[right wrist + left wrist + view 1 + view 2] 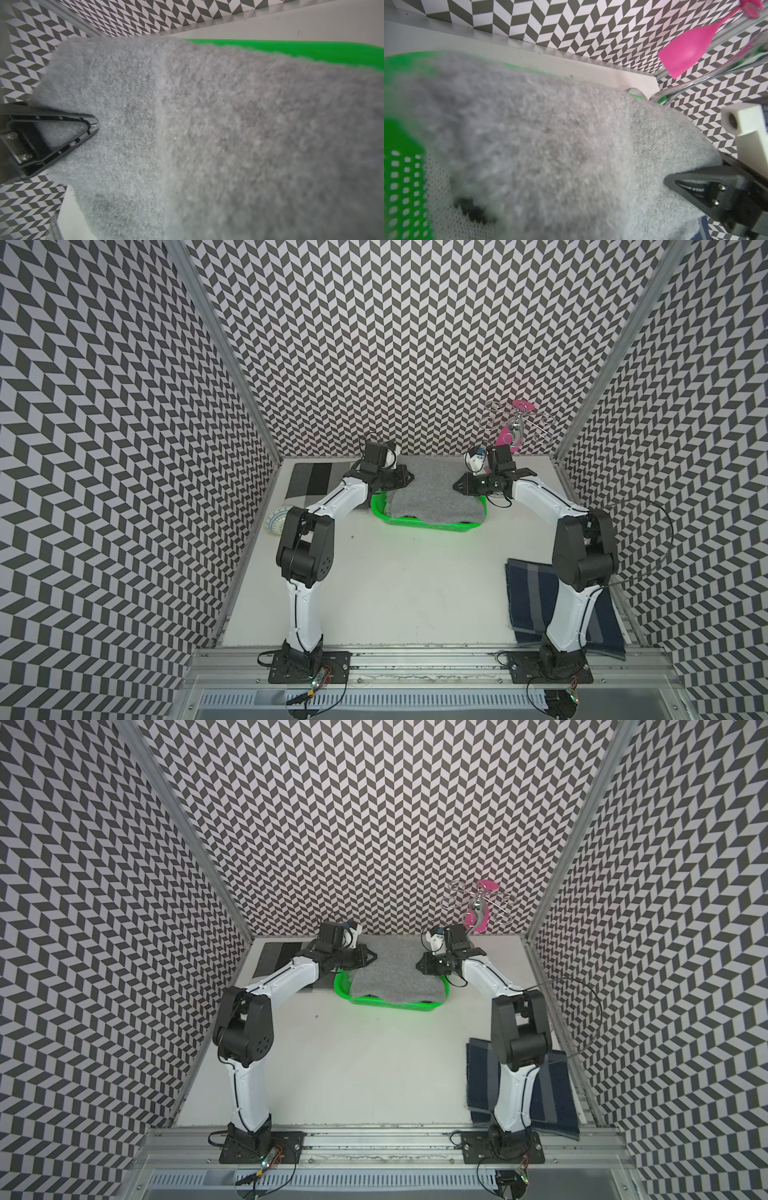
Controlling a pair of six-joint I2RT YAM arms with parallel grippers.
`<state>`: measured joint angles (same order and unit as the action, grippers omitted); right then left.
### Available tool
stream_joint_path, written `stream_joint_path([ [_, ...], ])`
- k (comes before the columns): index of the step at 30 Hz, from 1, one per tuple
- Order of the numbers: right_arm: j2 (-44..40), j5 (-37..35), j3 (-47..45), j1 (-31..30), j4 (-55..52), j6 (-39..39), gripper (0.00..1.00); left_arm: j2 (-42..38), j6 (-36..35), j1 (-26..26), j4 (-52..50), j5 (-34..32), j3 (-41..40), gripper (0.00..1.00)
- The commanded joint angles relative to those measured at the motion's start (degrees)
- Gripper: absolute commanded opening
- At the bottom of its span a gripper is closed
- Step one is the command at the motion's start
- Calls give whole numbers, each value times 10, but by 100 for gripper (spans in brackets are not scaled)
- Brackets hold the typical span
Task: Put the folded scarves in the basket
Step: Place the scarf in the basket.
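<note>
Grey folded scarf (436, 495) stretched over the green basket (415, 526).
Its long axis runs left to right; the left gripper (405, 477) and right gripper (459, 485) each pinch one end. The lettering (689, 189) on the right gripper partly reads "RIOR STAR".

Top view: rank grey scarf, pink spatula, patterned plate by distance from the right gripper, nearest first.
1. grey scarf: in the jaws of the right gripper.
2. pink spatula: back right, just behind it.
3. patterned plate: far left side.

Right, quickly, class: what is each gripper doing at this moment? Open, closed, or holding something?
Left gripper: closed, holding one end of the grey scarf.
Right gripper: closed, holding the opposite end of the grey scarf.
</note>
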<state>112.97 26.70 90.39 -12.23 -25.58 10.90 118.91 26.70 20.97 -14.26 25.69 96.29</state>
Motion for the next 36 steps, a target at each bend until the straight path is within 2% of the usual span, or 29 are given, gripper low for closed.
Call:
stream_joint_path([
  [1, 22, -42, 36, 1, 9, -16, 0, 21, -24, -2, -3, -10, 29, 0],
  [4, 44, -50, 41, 2, -9, -20, 0, 36, -27, -1, -9, -13, 28, 0],
  [9, 41, -52, 1, 3, 21, -10, 0, 40, -39, -3, -3, -32, 15, 0],
  [14, 45, -69, -3, 2, 11, -21, 6, 59, -56, -7, -22, -40, 36, 4],
  [16, 40, -79, -3, 2, 12, -22, 12, 57, -52, -7, -18, -41, 24, 6],
  [20, 34, -106, 7, 2, -1, -21, 31, 57, -49, -6, -19, -50, 15, 9],
  [26, 11, -131, 0, 2, -13, -22, 45, 56, -53, -6, -28, -57, 15, 26],
  [30, -6, -131, -4, 2, -18, -22, 48, 48, -54, -8, -44, -70, 19, 31],
  [34, -24, -122, -1, 2, -17, -16, 51, 42, -49, -15, -52, -73, 21, 29],
  [36, -29, -118, -3, 2, -21, -15, 49, 40, -49, -17, -52, -72, 22, 19],
])
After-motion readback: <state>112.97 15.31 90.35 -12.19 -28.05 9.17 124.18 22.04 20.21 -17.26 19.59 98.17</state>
